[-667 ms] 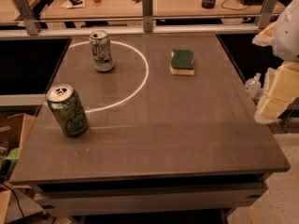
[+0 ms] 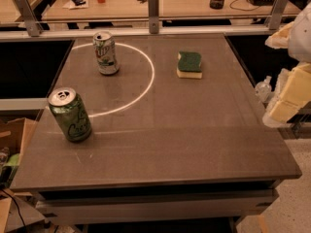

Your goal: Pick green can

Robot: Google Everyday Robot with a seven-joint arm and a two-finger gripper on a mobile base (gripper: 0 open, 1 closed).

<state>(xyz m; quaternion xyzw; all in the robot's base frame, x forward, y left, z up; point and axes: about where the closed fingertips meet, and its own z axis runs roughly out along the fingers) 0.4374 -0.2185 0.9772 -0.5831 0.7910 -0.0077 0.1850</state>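
Note:
The green can [image 2: 70,114] stands upright near the table's left front edge, all green with pale script lettering and a silver pull-tab top. A whitish-silver can with green lettering [image 2: 106,53] stands further back, inside a white circle line. My gripper [image 2: 286,101] hangs off the table's right edge, pale and blurred, far to the right of the green can and holding nothing that I can see.
A green-and-yellow sponge [image 2: 189,64] lies at the back right of the dark table [image 2: 194,144]. A white circle line [image 2: 146,86] is marked on the tabletop. Metal rail posts [image 2: 153,11] and a cluttered desk stand behind. Cardboard boxes [image 2: 12,135] sit at the left.

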